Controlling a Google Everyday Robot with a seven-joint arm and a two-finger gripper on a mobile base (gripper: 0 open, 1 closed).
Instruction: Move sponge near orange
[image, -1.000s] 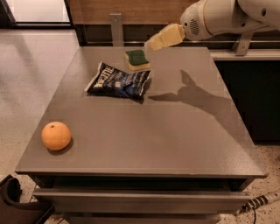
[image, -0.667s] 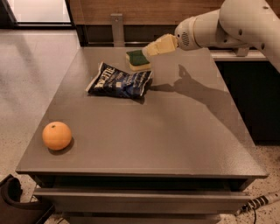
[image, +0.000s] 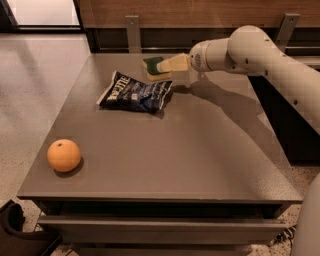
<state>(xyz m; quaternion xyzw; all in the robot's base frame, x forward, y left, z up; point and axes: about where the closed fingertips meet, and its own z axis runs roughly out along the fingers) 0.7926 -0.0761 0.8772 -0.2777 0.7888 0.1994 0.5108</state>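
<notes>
The sponge (image: 152, 65), dark green on top with a pale yellow base, lies at the far side of the grey table (image: 200, 150), just behind a dark blue snack bag (image: 136, 92). My gripper (image: 165, 65) reaches in from the right and its tip is near the sponge's right edge, low over the table. The orange (image: 64, 155) sits at the table's front left corner, far from the sponge and the gripper.
The white arm (image: 250, 50) stretches over the table's far right part. A wooden wall with metal brackets (image: 133, 30) stands behind the table. A dark object (image: 12, 225) lies on the floor at the front left.
The arm has swung left and down. The gripper, which hung to the right of the sponge and above it, is now near the sponge's right edge, still a little above it. The sponge, bag and orange have not moved.
</notes>
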